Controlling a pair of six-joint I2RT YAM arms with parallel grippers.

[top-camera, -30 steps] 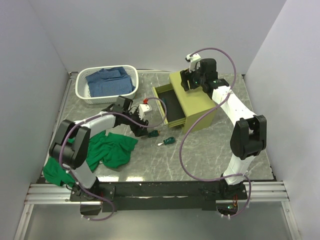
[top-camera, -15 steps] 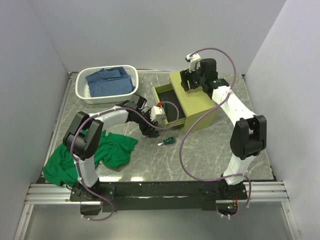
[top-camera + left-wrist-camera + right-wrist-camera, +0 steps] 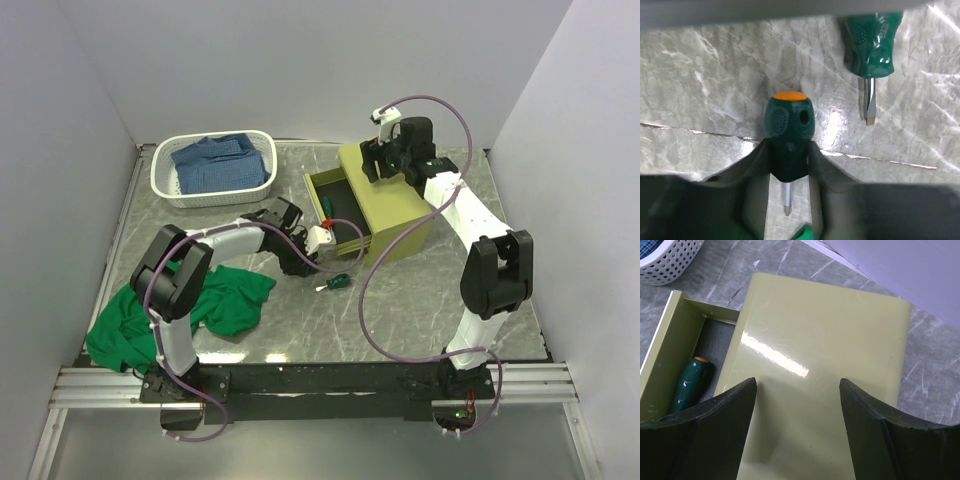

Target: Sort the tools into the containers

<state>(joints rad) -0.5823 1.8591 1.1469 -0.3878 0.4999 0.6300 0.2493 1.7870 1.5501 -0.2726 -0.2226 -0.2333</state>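
A stubby green screwdriver point(image 3: 789, 132) with an orange cap sits between my left gripper's point(image 3: 788, 150) fingers, which press on both sides of its handle, low at the marble table. A second stubby green screwdriver point(image 3: 871, 45) lies just beyond it, seen on the table point(image 3: 337, 281) in the top view, right of my left gripper point(image 3: 303, 260). The olive-yellow tool chest point(image 3: 395, 200) has one drawer point(image 3: 322, 190) pulled out, with a green-handled screwdriver point(image 3: 690, 385) inside. My right gripper point(image 3: 797, 385) hangs open over the chest's top point(image 3: 825, 340), holding nothing.
A white lattice basket point(image 3: 165, 185) with blue cloth stands at the back left. A green cloth point(image 3: 220, 300) is heaped at the front left, under the left arm. The open drawer's front edge point(image 3: 350, 243) is close behind my left wrist.
My left arm has moved a little right and down by the screwdrivers in front of the drawer, and its jaws have closed onto one handle. The right arm has not moved.
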